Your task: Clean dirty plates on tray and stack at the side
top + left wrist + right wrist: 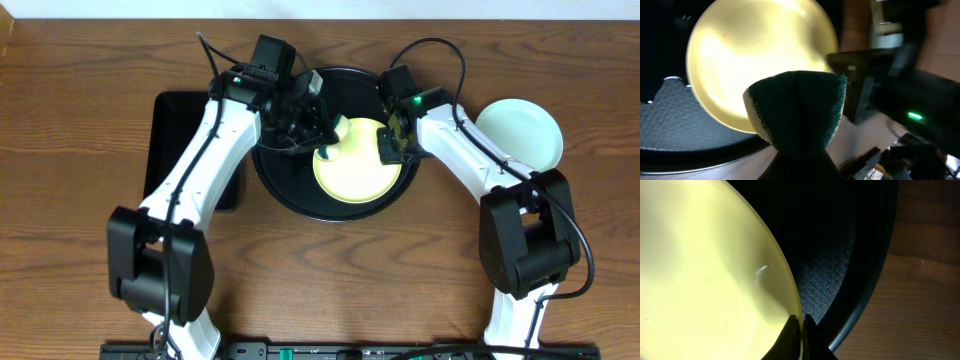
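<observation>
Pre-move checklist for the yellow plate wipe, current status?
1. Right gripper pinched on the rim of the yellow plate: ok.
2. Left gripper holding the sponge: ok.
3. Sponge touching the plate surface: cannot tell; it sits over the near rim.
4. Plate inside the round tray: ok.
5. Plate free of smears: cannot tell, glare washes it out.
6. Stacking spot, the blue-green plate on the table right of the tray, unobstructed: ok.
</observation>
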